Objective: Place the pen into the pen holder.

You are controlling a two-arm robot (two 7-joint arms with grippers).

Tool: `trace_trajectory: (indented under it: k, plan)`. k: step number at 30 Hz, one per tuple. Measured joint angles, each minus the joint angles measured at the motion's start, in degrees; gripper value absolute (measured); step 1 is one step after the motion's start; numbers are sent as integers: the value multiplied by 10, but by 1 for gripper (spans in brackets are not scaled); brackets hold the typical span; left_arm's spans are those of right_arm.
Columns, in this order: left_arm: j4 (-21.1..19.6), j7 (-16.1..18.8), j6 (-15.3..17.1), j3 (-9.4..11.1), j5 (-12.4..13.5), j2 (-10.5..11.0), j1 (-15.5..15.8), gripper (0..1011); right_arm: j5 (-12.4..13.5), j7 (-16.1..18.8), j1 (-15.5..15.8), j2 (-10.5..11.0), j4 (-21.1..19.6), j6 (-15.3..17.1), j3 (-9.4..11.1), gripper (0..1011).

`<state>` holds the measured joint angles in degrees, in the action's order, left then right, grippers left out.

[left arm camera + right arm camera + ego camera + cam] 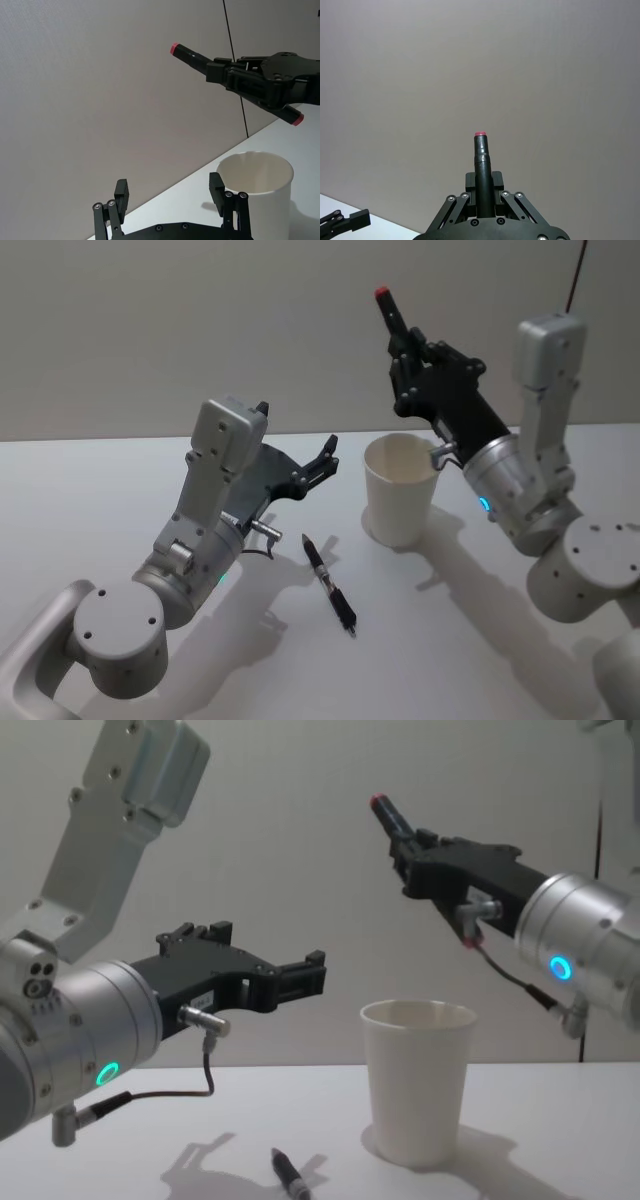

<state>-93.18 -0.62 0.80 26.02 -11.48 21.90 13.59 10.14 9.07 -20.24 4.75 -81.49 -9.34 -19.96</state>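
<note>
Nearest, a black pen (330,585) lies flat on the white desk (100,500), just in front of the left claw (169,192). That claw hovers above the desk with its fingers spread wide and nothing between them. It sits beside the pen holder (400,495), on the holder's left. The white holder stands upright on the desk. Farther back, the right claw (403,345) is raised well above the holder's rim and pinched tight on a red-tipped pen (481,155). That pen is tilted, with its upper red end pointing up and toward the robot's left.
</note>
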Motion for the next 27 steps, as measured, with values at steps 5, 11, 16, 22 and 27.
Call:
trace_trajectory:
  k: [5,11,16,22,27]
  plan:
    - [0,0,0,0,0,0,0,1001,-28,-11,-5,-9,16,-17,-7,179]
    - [0,0,0,0,0,0,0,1001,-48,-22,-9,-17,35,-30,-13,179]
    - [0,0,0,0,0,0,0,1001,-61,-32,-12,-21,50,-33,-16,179]
    - [0,0,0,0,0,0,0,1001,-69,-41,-16,-25,68,-31,-16,179]
    - [0,0,0,0,0,0,0,1001,-73,-44,-19,-27,79,-31,-16,179]
